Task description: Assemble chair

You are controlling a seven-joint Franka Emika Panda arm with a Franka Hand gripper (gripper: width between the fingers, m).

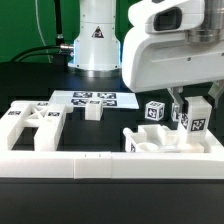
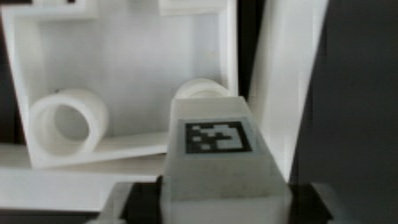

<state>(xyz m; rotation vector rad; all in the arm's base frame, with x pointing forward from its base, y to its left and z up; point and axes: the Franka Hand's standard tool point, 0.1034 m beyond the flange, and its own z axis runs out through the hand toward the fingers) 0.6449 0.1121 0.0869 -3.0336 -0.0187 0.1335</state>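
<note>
Tool (image 1: 192,108) clenched on a white tagged block (image 1: 196,120). In the wrist view I see the block between the two fingers (image 2: 134,200), its tag facing the camera. In the exterior view the tool is at about 3 o'clock, with the block over the right end of a white recessed panel (image 1: 165,146) on the black surface (image 1: 40,205). I cannot tell whether block and panel touch. The wrist view shows a round opening in the panel beyond the block. A second tagged cube (image 1: 153,110) stands at the tool's 9 o'clock, near it. A slotted frame piece (image 1: 28,122) lies at 9 o'clock and a small plain block (image 1: 93,112) near centre. The marker board (image 1: 95,99) is at that block's 12 o'clock. The long border rail (image 1: 90,160) runs across at 6 o'clock.
</note>
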